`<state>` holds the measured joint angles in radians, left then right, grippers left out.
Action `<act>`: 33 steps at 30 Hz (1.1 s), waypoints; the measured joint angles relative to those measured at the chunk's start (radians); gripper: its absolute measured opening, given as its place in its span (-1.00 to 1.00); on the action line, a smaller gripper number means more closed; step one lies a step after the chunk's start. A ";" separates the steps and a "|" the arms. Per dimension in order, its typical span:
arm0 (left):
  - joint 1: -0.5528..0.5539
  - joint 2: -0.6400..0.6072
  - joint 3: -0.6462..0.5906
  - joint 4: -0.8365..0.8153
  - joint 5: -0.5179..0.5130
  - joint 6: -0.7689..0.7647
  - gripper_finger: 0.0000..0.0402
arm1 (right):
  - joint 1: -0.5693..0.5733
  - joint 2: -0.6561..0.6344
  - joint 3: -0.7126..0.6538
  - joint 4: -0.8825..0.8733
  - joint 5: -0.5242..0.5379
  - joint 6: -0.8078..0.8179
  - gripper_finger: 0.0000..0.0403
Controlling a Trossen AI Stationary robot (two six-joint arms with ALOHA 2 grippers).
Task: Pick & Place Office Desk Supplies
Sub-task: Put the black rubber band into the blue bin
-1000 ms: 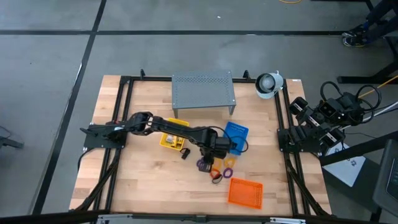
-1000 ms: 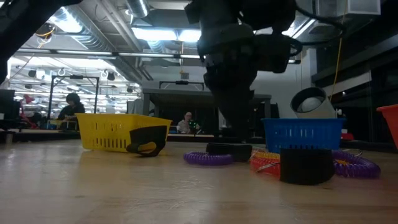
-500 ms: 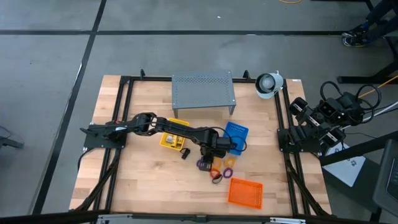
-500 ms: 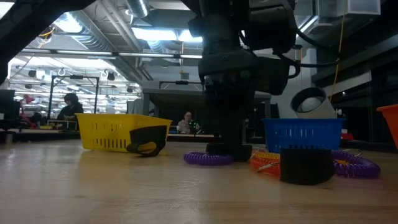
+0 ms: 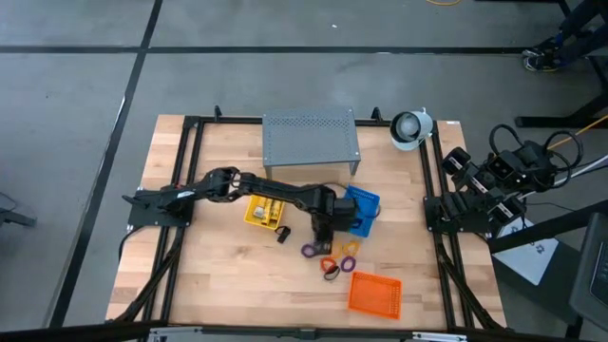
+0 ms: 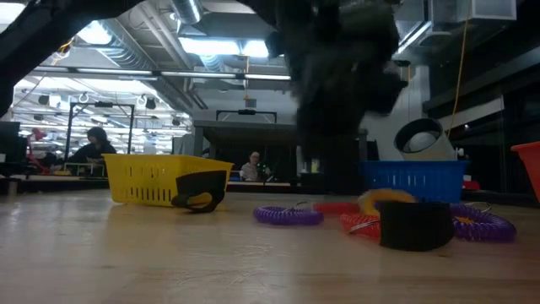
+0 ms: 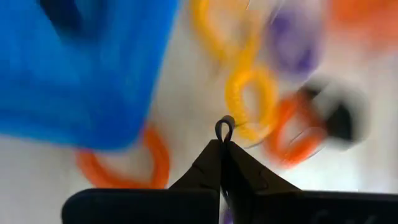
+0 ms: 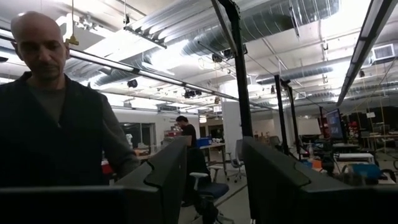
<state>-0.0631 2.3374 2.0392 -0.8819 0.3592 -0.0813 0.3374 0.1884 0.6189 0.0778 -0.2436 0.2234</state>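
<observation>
Since a second ago, my left gripper has pulled back from the purple loop toward the blue tray, and its fingers, then apart, are now pressed together. A thin dark wire loop shows right at their tips in my left wrist view; I cannot tell whether a clip is pinched there. The coiled loops lie on the wooden table between the blue and orange tray, with a yellow loop just beyond my fingertips. A black clip sits beside the yellow tray. My right gripper waits off the table's right edge, fingers apart.
</observation>
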 joint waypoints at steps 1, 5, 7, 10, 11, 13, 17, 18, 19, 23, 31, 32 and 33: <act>0.009 -0.016 0.010 0.027 0.018 -0.016 -0.98 | 0.000 0.000 0.000 -0.005 -0.001 0.000 -0.21; 0.043 -0.078 0.027 0.136 0.046 -0.061 -0.98 | 0.000 0.000 0.000 -0.012 -0.003 0.000 -0.21; 0.061 -0.094 0.026 0.181 0.058 -0.085 -0.98 | 0.000 0.000 0.000 -0.012 -0.003 -0.003 -0.21; 0.089 -0.116 0.023 0.238 0.077 -0.106 -0.98 | 0.000 0.000 0.000 -0.012 -0.003 -0.022 -0.21; 0.098 -0.119 0.025 0.267 0.080 -0.104 -0.98 | 0.000 0.000 0.000 -0.012 -0.003 -0.030 -0.21; 0.120 -0.121 0.026 0.316 0.082 -0.102 -0.98 | 0.000 0.000 0.000 -0.012 -0.003 -0.046 -0.21; 0.163 -0.077 0.025 0.432 0.081 -0.140 -0.98 | 0.000 0.000 0.000 -0.012 -0.002 -0.052 -0.21; 0.172 -0.065 0.025 0.457 0.081 -0.148 -0.98 | 0.000 0.000 0.000 -0.013 -0.002 -0.052 -0.21; 0.181 -0.055 0.024 0.473 0.079 -0.157 -0.98 | 0.000 0.000 0.000 -0.016 -0.002 -0.052 -0.21; 0.208 -0.022 0.024 0.468 0.077 -0.161 -0.95 | 0.000 0.000 0.000 -0.031 0.001 -0.051 -0.21; 0.200 -0.003 0.026 0.404 0.081 -0.151 -0.60 | 0.000 0.000 0.000 -0.035 -0.001 -0.049 -0.21; 0.197 -0.003 0.026 0.402 0.082 -0.151 -0.53 | 0.000 0.000 0.000 -0.037 -0.001 -0.049 -0.21; 0.194 -0.003 0.026 0.398 0.081 -0.151 -0.46 | 0.000 0.000 0.000 -0.040 0.000 -0.049 -0.21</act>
<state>0.1312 2.3341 2.0647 -0.4843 0.4404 -0.2322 0.3374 0.1883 0.6186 0.0376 -0.2440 0.1745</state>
